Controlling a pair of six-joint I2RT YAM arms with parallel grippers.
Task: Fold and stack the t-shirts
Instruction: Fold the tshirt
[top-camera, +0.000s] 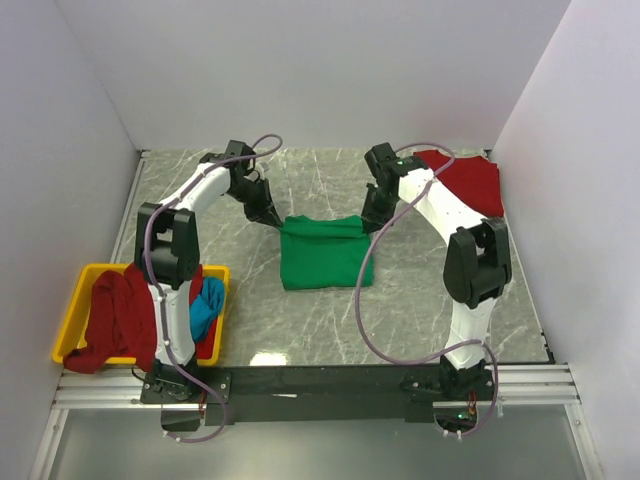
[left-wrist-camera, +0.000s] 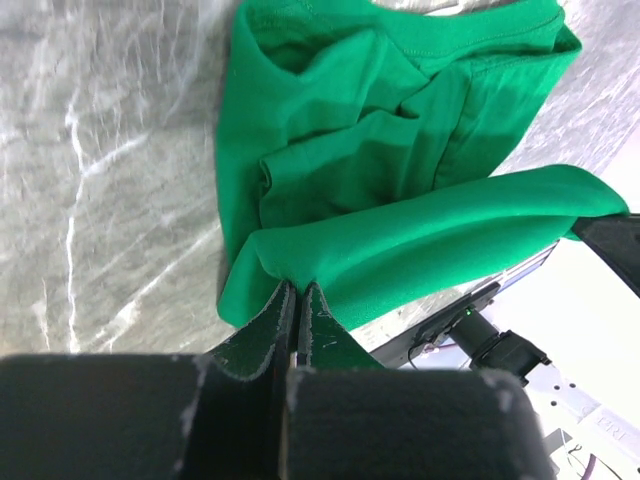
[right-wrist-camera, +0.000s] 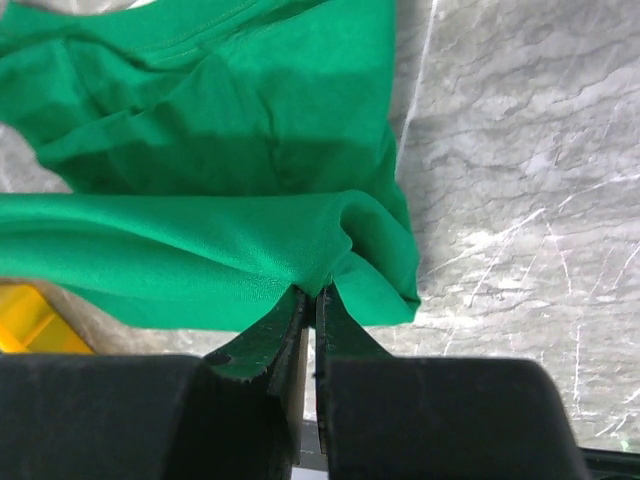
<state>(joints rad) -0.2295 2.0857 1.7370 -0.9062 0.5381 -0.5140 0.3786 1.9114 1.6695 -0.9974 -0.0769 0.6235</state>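
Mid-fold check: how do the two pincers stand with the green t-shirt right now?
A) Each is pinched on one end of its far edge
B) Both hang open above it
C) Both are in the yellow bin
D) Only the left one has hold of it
A: the left pincer and the right pincer are each shut on green cloth, with the far edge of the green t-shirt stretched between them.

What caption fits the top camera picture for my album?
The left gripper and right gripper pinch the far corners of a bright green cloth t-shirt on a marble table.
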